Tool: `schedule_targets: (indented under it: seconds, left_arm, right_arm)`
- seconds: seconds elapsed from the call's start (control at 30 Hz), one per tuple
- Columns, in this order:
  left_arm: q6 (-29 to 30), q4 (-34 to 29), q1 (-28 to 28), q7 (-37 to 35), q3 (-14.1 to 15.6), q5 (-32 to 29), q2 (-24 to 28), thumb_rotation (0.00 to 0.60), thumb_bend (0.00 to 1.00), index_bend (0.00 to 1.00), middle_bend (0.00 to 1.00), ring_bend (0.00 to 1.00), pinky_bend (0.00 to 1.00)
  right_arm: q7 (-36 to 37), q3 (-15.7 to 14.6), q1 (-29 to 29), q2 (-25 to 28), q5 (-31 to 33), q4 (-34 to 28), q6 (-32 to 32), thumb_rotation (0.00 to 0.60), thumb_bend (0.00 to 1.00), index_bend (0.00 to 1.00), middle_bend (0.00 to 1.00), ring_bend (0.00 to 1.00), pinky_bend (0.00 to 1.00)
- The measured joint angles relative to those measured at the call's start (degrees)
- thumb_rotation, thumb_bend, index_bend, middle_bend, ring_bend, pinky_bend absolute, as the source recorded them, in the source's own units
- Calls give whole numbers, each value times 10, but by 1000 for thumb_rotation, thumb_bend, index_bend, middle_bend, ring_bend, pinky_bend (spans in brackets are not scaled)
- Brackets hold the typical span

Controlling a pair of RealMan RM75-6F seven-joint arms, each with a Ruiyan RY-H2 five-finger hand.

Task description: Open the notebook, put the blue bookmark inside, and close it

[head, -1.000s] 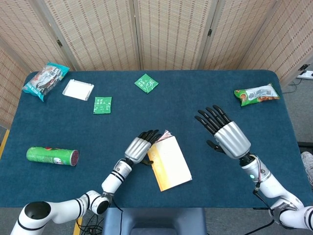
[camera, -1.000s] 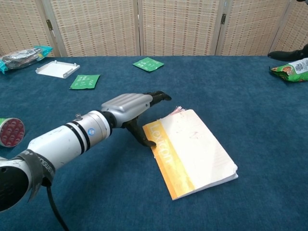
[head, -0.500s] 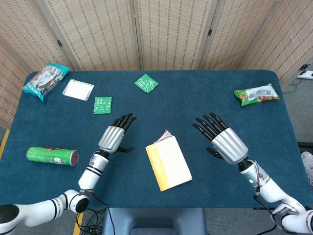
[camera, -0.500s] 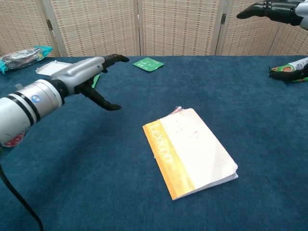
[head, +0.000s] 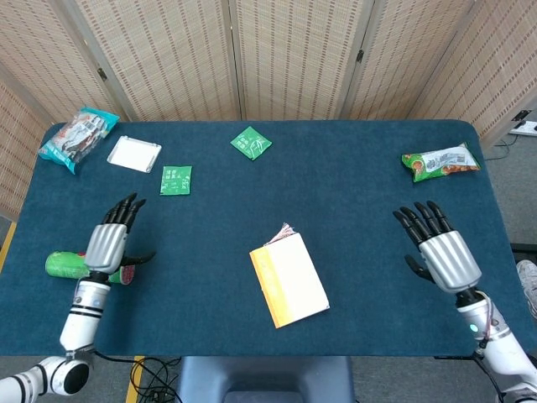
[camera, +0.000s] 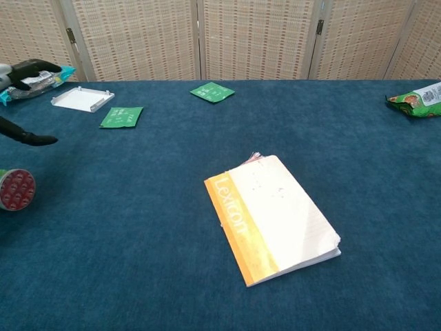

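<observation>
The notebook point(head: 289, 280) lies closed in the middle of the table, cream cover up, with an orange spine strip on its left; the chest view shows the notebook point(camera: 274, 215) too. A small pinkish tuft point(camera: 254, 158) sticks out of its far end. No blue bookmark shows in either view. My left hand point(head: 107, 243) hovers far to the left, fingers spread, holding nothing; only its fingertips point(camera: 24, 67) reach into the chest view. My right hand point(head: 440, 252) is at the right, fingers apart and empty, well away from the notebook.
A green can point(head: 71, 266) lies under my left hand near the left edge. Two green packets point(head: 175, 180) point(head: 251, 143), a white box point(head: 133, 154) and a snack bag point(head: 80, 134) sit at the back left. Another snack bag point(head: 440, 161) lies back right.
My left hand has pulled away from the notebook's spine, leftward to above the can. My right hand has moved right and back toward the table's front. The notebook has not moved.
</observation>
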Motion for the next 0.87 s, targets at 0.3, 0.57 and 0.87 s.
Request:
schedule_targets:
  seconds: [0.3,0.57,0.87]
  left_arm:
    - [76,-20,75,0,21,10,62,600,169,119,17,0,162]
    - [102,-64,119,36,48,15,90,600,170,119,17,0,162]
    - [160,-101,169,89,74,46,95,600,169,119,17,0,161]
  right_arm:
    - [19,-11,-68,-2,40,14,37,600,263,0,116,2,52]
    - [24,-17,-100,-13,45,12,52,600,268,0,116,2,52]
    - [36,-17,-129,6,48,-25,67,600,276,0,116,2,52]
